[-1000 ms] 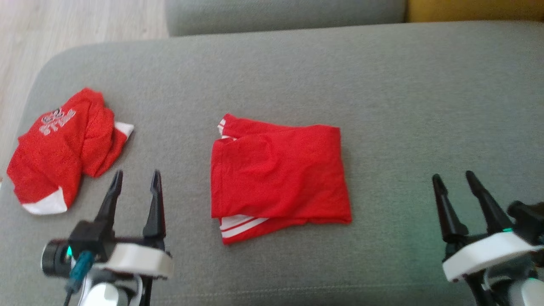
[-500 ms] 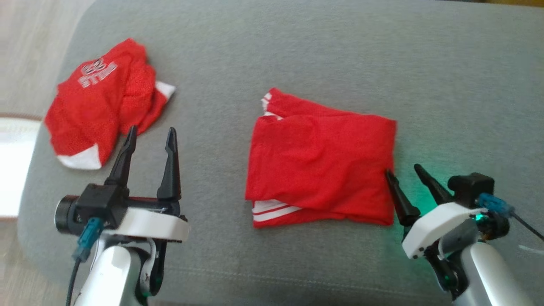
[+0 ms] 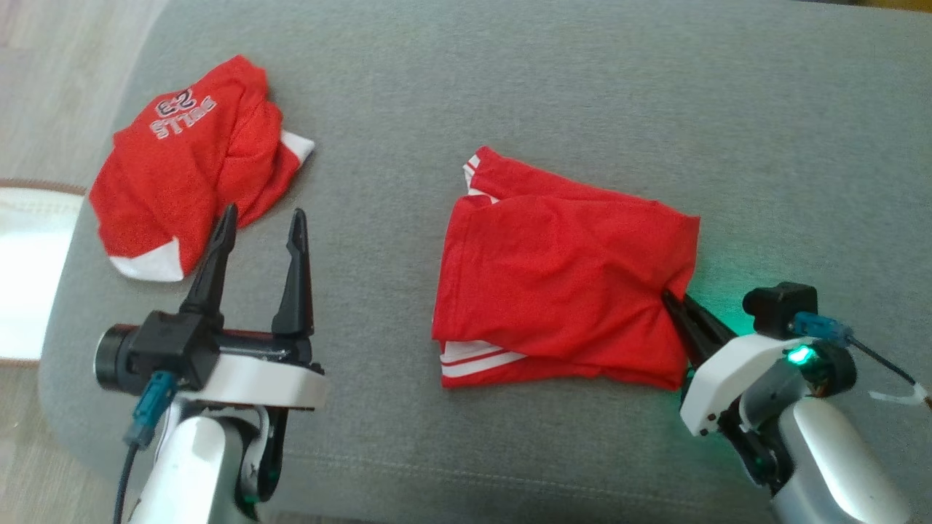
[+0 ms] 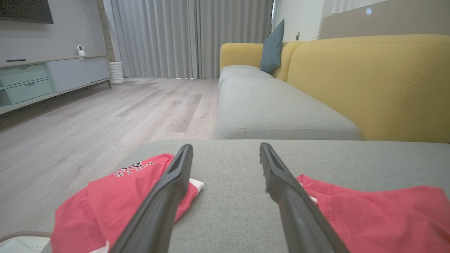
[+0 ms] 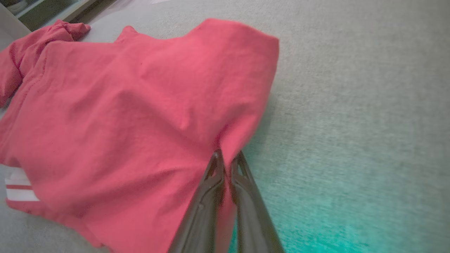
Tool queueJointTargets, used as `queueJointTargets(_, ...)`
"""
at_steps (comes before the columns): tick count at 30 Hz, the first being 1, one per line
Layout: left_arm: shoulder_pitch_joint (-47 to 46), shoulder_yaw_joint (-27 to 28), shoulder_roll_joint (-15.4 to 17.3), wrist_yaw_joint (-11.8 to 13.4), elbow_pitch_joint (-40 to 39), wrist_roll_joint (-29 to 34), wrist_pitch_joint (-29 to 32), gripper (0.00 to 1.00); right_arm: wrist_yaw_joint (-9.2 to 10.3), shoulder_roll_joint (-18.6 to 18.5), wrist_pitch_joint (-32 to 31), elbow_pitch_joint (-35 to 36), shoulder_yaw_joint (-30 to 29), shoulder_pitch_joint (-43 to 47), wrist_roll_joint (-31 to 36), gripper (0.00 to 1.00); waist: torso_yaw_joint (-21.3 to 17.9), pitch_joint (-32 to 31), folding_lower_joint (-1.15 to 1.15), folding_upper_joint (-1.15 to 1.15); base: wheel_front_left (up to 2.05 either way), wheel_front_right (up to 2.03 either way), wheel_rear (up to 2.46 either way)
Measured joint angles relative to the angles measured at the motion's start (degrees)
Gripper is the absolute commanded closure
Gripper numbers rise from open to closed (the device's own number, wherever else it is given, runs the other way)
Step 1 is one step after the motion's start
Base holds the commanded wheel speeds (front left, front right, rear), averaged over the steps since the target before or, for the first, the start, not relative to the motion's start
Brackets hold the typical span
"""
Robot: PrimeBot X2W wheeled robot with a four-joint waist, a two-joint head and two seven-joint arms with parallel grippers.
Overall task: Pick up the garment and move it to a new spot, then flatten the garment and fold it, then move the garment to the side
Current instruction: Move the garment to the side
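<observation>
The folded red garment (image 3: 561, 284) is lying near the middle of the grey cushion (image 3: 582, 87), with its white stripes facing the near edge. The right pincer (image 3: 673, 300) is clenching the garment's right edge. The left pincer (image 3: 263, 218) is hovering released, just beside a crumpled red jersey (image 3: 189, 160) lying by the cushion's left edge.

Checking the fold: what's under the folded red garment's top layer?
A white-striped layer peeks out at the near-left corner of the folded garment, over the grey cushion. Another striped bit sticks out at the far-left corner.

crumpled red jersey (image 3: 191, 164), white "BULLS" and "23", upside down
</observation>
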State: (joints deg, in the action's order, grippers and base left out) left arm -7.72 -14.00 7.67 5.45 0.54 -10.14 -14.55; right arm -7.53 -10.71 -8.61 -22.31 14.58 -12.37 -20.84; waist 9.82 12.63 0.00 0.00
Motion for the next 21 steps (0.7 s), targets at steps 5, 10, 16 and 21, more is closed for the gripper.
queueJointTargets(5, 0.3, 0.4, -0.3, -0.8, 0.0, 0.9, 0.0, 0.0, 0.0, -0.9, 0.6, 2.2, 0.4, 0.1, 2.4, 1.0, -2.5, -0.5, 0.0, 0.0, 0.0, 0.0, 0.0)
queueJointTargets(10, 0.4, 0.5, -0.3, -1.5, -0.3, 2.0, 0.0, 0.0, 0.0, -1.5, 0.6, 4.5, 0.6, 0.2, 3.2, 1.0, -7.0, -0.7, 0.0, 0.0, 0.0, 0.0, 0.0)
queueJointTargets(16, -0.3, -0.3, -0.2, -3.3, -0.5, 3.0, 0.0, 0.0, 0.0, -4.0, 0.5, 5.7, 0.8, -0.4, 4.4, 1.0, -13.3, 0.1, 0.0, 0.0, 0.0, 0.0, 0.0)
queueJointTargets(21, -2.9, -0.8, -0.1, -4.1, -1.0, 3.5, -0.1, 0.0, 0.0, -5.5, 0.7, 5.9, -0.1, -5.0, 4.4, 1.0, -18.2, 1.7, 0.0, 0.0, 0.0, 0.0, 0.0)
